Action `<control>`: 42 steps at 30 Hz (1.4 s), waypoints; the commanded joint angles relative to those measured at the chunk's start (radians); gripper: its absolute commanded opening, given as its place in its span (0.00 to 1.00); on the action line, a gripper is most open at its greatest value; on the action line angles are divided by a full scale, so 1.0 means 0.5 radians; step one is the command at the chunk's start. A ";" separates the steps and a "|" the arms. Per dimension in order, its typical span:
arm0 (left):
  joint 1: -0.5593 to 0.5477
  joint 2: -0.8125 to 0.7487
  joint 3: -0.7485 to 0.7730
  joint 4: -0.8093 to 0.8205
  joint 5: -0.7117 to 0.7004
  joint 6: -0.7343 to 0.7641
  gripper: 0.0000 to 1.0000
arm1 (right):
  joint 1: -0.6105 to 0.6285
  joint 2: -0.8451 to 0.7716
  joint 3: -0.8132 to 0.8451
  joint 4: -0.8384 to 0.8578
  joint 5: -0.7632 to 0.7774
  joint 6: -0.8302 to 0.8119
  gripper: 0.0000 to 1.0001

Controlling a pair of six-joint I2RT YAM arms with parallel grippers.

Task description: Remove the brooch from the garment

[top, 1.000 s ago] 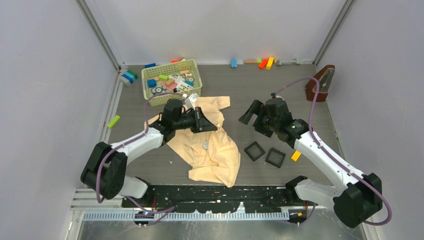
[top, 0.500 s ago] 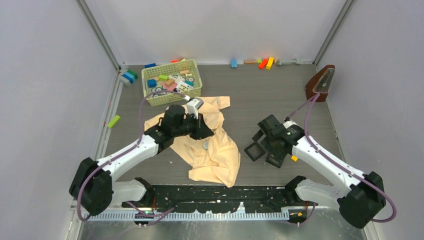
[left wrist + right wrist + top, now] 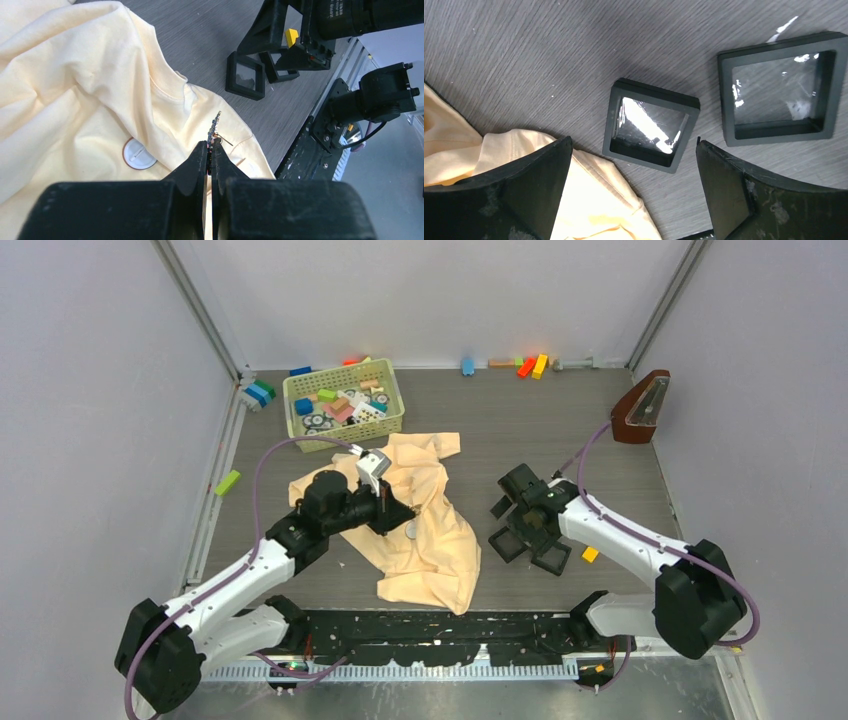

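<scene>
The brooch, a tiny silvery chain-like ornament with a thin pin jutting right, is pinched in my left gripper, which is shut on it just above the cream garment. In the top view the left gripper hovers over the middle of the garment, beside a flat round grey disc. My right gripper is open, its fingers spread wide above a black square tray. A second tray lies to its right. In the top view the right gripper covers part of both trays.
A green basket of coloured blocks stands behind the garment. A brown wedge-shaped object sits at the back right. A yellow block lies right of the trays, a green one at the left edge. More blocks line the back wall.
The left arm has drawn back toward the near left, gripper still shut. The right arm has swung in and down from the back to hover over the black trays.
</scene>
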 commanded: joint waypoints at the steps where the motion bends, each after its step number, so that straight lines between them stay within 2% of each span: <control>1: -0.006 -0.043 -0.006 0.129 -0.020 0.044 0.00 | 0.011 0.072 -0.042 0.183 -0.002 0.047 1.00; 14: -0.007 -0.022 0.003 0.118 -0.001 0.040 0.00 | 0.012 0.198 -0.093 0.229 -0.027 0.088 0.98; 18: -0.008 -0.018 0.005 0.112 -0.004 0.040 0.00 | 0.011 0.237 -0.092 0.243 -0.031 0.085 0.94; 23: -0.006 -0.015 0.009 0.105 -0.011 0.043 0.00 | 0.011 0.225 -0.098 0.260 -0.055 0.070 0.84; 30: -0.006 -0.002 0.008 0.104 -0.008 0.046 0.00 | 0.008 0.132 -0.105 0.280 -0.123 -0.021 0.60; 34: -0.006 0.033 0.011 0.118 0.005 0.043 0.00 | 0.008 0.016 -0.120 0.353 -0.184 -0.188 0.58; 35: -0.008 0.044 0.014 0.119 0.010 0.040 0.00 | 0.008 -0.011 -0.128 0.360 -0.180 -0.222 0.60; 37: -0.006 0.061 0.020 0.127 0.023 0.036 0.00 | 0.008 -0.085 -0.159 0.366 -0.139 -0.238 0.68; 40: -0.007 0.076 0.022 0.138 0.031 0.031 0.00 | 0.008 -0.140 -0.164 0.308 -0.063 -0.180 0.96; 42: -0.006 0.075 0.023 0.140 0.031 0.031 0.00 | 0.008 -0.096 -0.096 0.192 -0.020 -0.118 0.99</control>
